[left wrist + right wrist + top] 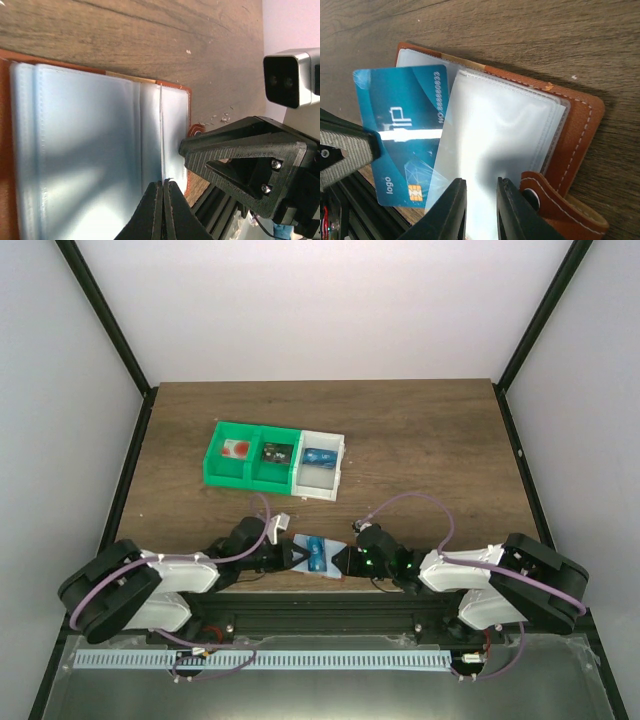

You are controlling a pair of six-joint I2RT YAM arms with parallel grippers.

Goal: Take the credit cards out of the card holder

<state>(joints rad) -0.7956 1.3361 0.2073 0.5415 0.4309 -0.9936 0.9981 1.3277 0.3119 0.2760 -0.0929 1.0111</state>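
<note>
The card holder lies open on the wood near the table's front edge, orange-brown rim around clear sleeves, and also shows between the two arms. A blue credit card with pale markings sticks out of its far side, only a lower corner under a clear sleeve; from above it is a blue patch. My right gripper stands narrowly open over that sleeve, beside the snap tab. My left gripper is shut, its tips over the pale lining. The blue card's edge sits between its fingers.
At mid-table a green bin with two compartments joins a white bin; each compartment has a card in it. The two grippers face each other closely across the holder, and the black base rail runs along the table's front edge.
</note>
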